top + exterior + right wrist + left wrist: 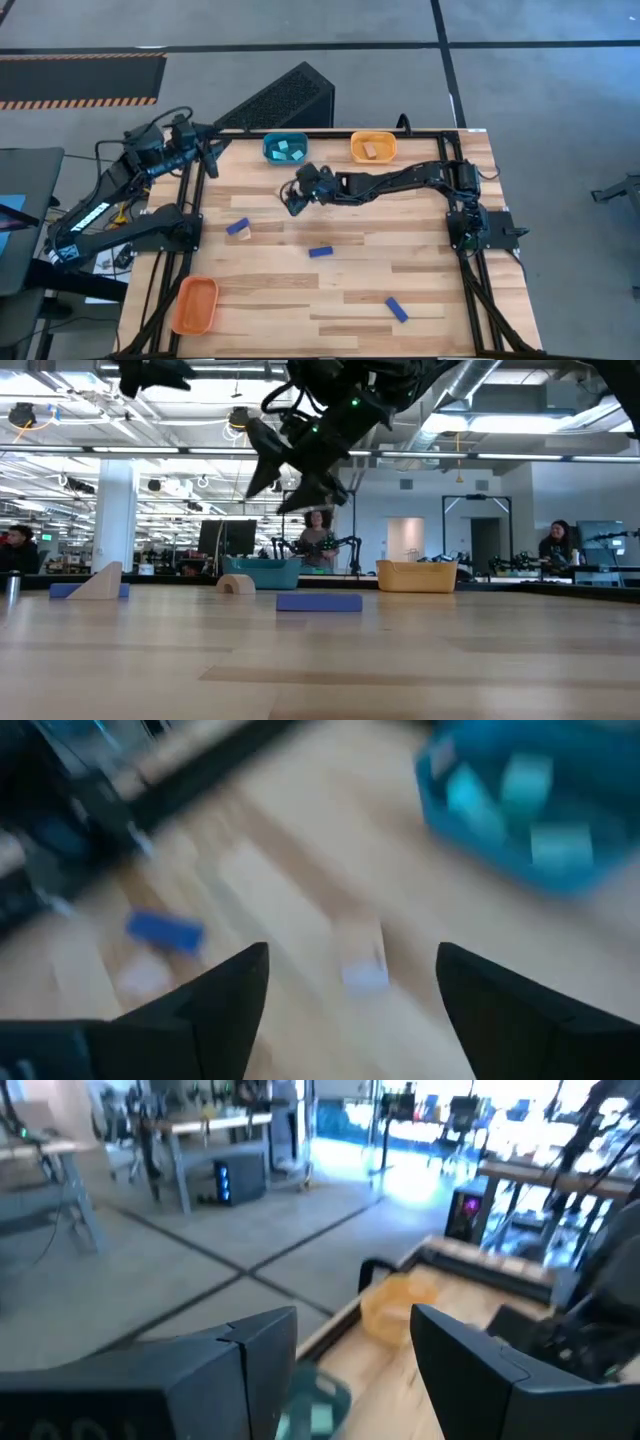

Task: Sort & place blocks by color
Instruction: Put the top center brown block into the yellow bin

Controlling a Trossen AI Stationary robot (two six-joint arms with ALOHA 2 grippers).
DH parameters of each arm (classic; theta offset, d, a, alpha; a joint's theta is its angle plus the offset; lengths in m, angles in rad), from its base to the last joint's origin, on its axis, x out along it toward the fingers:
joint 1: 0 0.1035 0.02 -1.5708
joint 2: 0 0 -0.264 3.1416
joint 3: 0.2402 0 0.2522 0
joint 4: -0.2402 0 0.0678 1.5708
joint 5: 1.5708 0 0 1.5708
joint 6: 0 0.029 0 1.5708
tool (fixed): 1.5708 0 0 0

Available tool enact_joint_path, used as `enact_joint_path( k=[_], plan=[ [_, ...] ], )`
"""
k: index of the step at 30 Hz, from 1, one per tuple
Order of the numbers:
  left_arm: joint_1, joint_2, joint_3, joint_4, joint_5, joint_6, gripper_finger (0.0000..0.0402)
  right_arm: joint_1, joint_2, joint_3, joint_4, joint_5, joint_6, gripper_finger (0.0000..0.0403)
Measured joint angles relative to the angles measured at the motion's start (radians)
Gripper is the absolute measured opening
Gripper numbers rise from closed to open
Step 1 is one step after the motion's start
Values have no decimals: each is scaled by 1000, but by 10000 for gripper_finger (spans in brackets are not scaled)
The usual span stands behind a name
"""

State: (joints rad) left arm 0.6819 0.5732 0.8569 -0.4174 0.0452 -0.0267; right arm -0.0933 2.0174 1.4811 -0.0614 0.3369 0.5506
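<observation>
I am holding my right tool (292, 203) over the far middle of the worktop (340, 290), just in front of the teal tray (285, 148), with its fingers spread wide and nothing between them. In my wrist view a pale block (362, 960) is lying on the boards between the fingers, and the cyan blocks (527, 782) are sitting in the teal tray beside it. The orange tray (373, 147) next to it is holding a tan block (371, 151). Blue blocks are lying apart on the boards: one near the left side (237, 228), one in the middle (320, 252), one toward the front right (397, 310). My left tool (350, 1370) is waiting, parted and empty, past the far left corner. To do this well I should be centring the fingers over one block, squaring them to its long sides, then lowering straight.
</observation>
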Motion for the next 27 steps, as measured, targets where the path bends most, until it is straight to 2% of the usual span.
enact_joint_path(
  k=[4, 12, 16, 19, 22, 24, 27],
  plan=[
    [0, 34, 66, 7, -1, -21, 187, -49, 0, 1, 63, -5, -84, 308],
    [0, 67, 132, 61, -24, -59, 187, -83, 1, 13, 123, -16, -21, 305],
    [-7, 59, 113, -153, 68, -58, 187, -25, 66, 101, 129, 31, -20, 303],
    [-17, 41, 68, -236, 73, -54, 187, 24, 206, 214, 83, 75, -42, 297],
    [-21, 13, 33, -210, 52, -64, 187, 31, 322, 350, -166, 116, -4, 292],
    [-20, -2, 30, -201, 10, -53, 187, 9, 374, 435, -244, 134, 9, 291],
    [-18, 0, 30, -201, -22, -20, 187, -18, 410, 507, -288, 79, -45, 291]
  ],
)
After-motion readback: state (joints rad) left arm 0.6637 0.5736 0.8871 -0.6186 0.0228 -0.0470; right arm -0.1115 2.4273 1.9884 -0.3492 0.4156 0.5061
